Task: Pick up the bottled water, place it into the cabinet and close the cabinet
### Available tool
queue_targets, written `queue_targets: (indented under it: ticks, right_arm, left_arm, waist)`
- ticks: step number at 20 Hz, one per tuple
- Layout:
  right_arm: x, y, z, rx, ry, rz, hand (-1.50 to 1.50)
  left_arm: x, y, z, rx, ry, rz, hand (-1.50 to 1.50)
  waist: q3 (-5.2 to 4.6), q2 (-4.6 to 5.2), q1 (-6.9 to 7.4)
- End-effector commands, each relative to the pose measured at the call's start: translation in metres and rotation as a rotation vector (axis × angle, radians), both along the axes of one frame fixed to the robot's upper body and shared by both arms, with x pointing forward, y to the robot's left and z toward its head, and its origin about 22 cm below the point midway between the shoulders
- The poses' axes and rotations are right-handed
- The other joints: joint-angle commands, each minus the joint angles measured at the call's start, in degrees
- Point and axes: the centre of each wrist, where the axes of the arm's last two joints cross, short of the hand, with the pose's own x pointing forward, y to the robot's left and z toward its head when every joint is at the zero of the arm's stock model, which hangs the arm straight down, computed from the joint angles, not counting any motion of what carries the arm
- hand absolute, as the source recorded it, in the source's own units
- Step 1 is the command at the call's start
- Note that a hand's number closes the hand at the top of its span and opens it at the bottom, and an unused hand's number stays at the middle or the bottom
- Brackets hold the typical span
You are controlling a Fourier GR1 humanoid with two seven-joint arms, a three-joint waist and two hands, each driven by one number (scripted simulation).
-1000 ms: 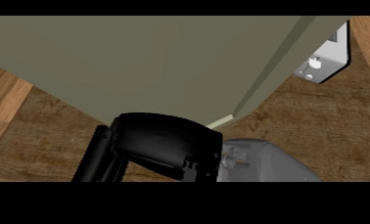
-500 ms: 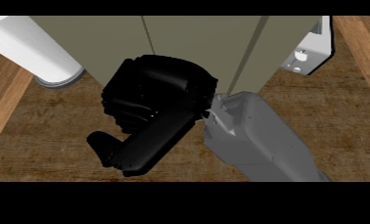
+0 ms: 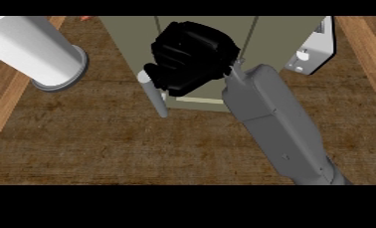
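Head view: I am seeing the right hand (image 3: 192, 57) against the cabinet (image 3: 132, 38) at the tabletop's (image 3: 110, 137) far edge, fingers beside its grey door handle (image 3: 152, 92). The bottled water is not showing anywhere, presumably already inside. I am judging door closing as done or all but done.

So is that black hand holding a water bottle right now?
No: the right hand is curled by the cabinet's grey handle, and no bottle shows in it.

You see an olive-grey cabinet (image 3: 132, 38), a black right hand (image 3: 192, 57), a white cylinder (image 3: 37, 50) upper left, and a brown wood-grain counter (image 3: 110, 147).
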Motion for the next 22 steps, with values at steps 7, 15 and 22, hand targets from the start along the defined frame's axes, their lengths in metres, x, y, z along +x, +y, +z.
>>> queue_targets:
  ticks: [7,15,22]
  right_arm:
    - [0.029,0.003,0.008,0.023,-0.173,-0.127,1.50]
    - [0.042,-0.015,0.049,0.040,-0.301,-0.261,-1.50]
    - [0.041,-0.001,0.056,0.054,-0.300,-0.315,-1.50]
  left_arm:
    - [0.009,0.004,-0.007,-0.014,-0.025,-0.028,-1.50]
    - [0.005,-0.003,-0.002,-0.015,-0.011,-0.041,-1.50]
    - [0.015,-0.009,-0.010,-0.013,-0.019,-0.057,-1.50]
  waist:
    - [0.01,0.22,-0.65]
    - [0.01,0.21,-0.18]
    - [-0.04,0.29,-0.19]
